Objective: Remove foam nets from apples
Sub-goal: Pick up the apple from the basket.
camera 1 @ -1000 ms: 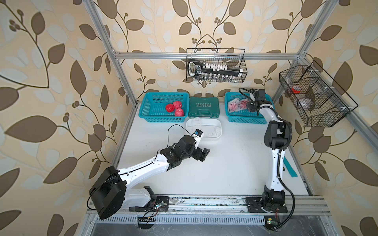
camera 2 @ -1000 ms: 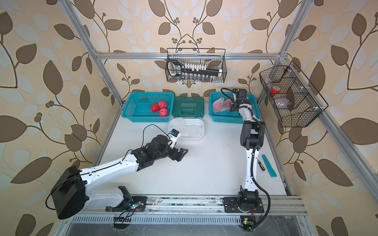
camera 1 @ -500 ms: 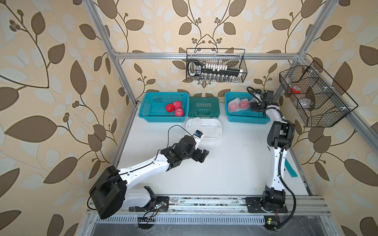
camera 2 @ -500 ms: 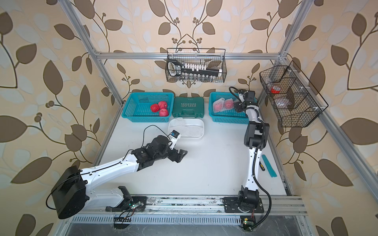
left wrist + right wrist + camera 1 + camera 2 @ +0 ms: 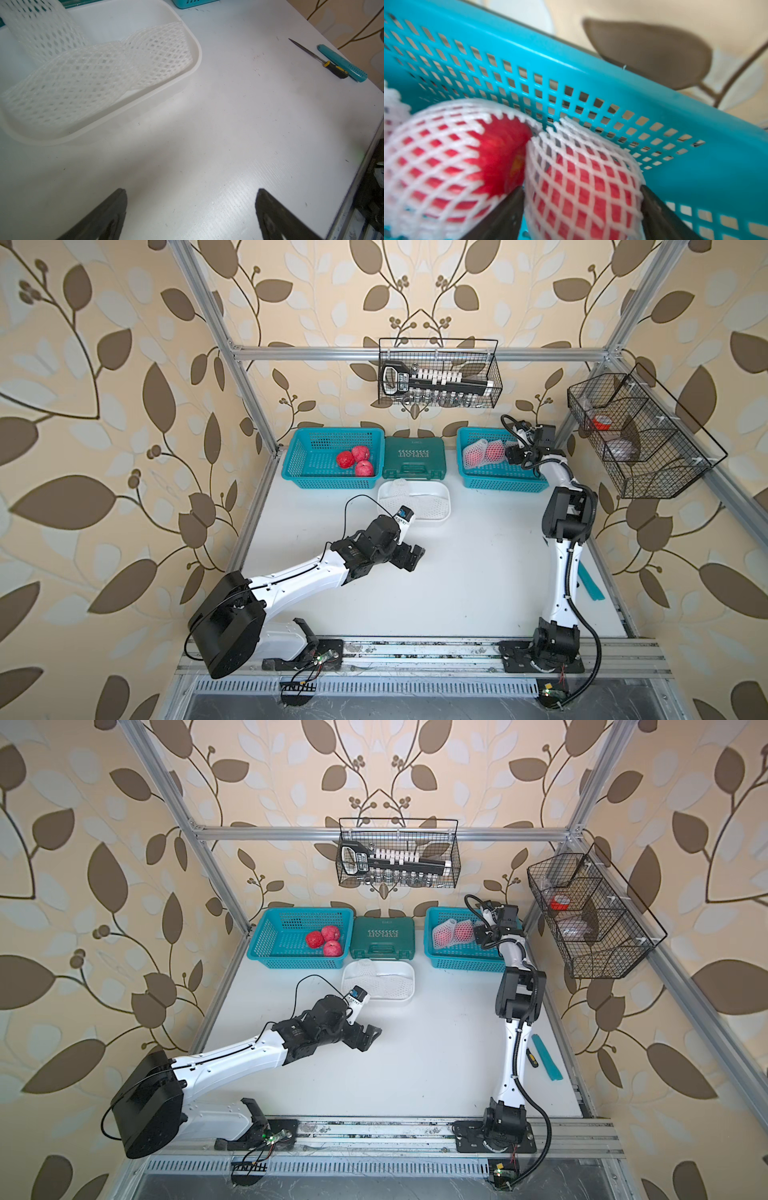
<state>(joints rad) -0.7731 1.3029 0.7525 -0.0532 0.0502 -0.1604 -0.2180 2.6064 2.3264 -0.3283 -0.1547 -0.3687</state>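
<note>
Inside right basket (image 5: 503,484), right gripper (image 5: 581,190) straddles netted apple (image 5: 599,184), hold uncertain: squeeze softly, lift straight out; left gripper (image 5: 191,190) hangs wide.

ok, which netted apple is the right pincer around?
The apple between the right pincer's fingers, by the basket wall; its neighbour shows a bare red end.

Bright even light, soft shadows, right wrist blurred
</note>
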